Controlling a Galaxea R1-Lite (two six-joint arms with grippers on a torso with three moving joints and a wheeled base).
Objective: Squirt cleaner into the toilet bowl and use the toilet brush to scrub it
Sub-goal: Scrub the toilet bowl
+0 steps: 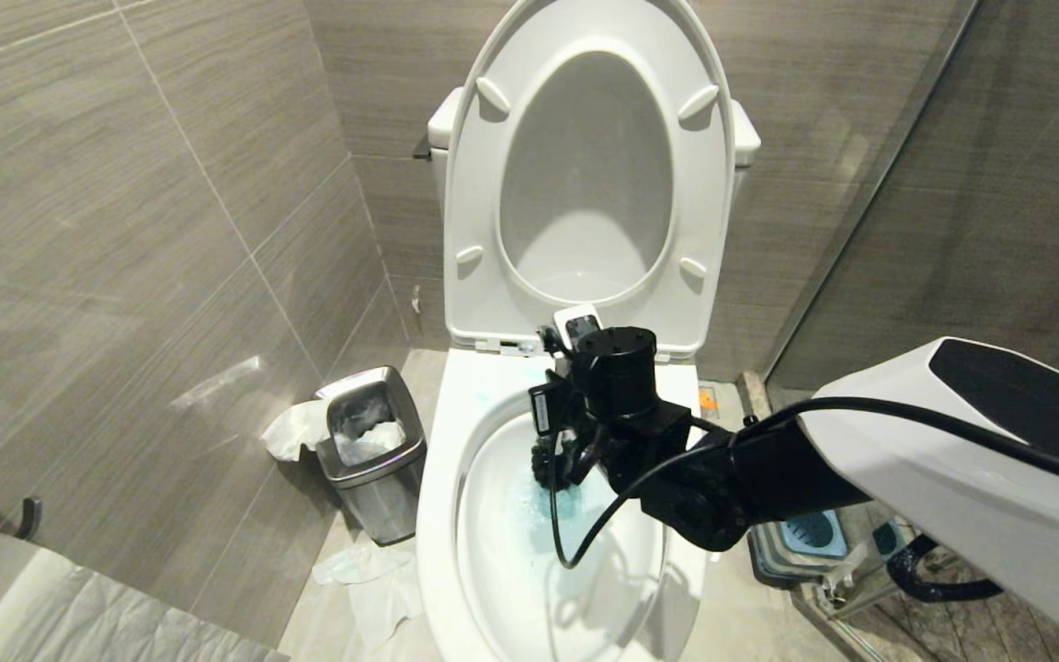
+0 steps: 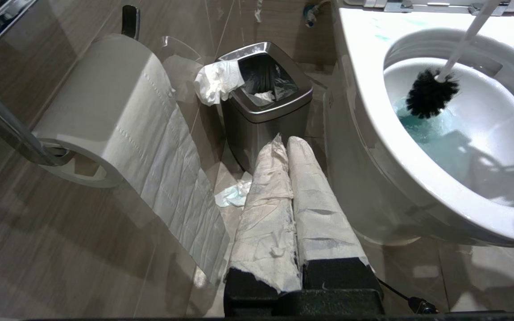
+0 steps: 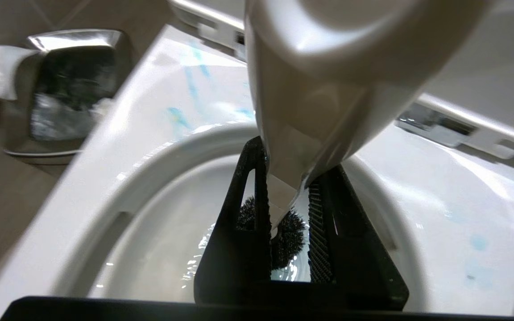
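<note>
Bristles of toilet brush (image 2: 430, 92) show most clearly from left wrist.

A bathroom: grey wall tiles (image 1: 125, 184) surround a white glossy ceramic toilet (image 1: 442, 515), with a small steel waste bin (image 1: 373, 460) and a toilet-paper roll (image 2: 105, 98).

The right arm reaches in from the frame's lower right toward the centre, wrist bent downward. Its right pincer (image 3: 290, 209) is clamped on something. The left pincer (image 2: 289, 147) sits parked, fingers pressed together.
</note>
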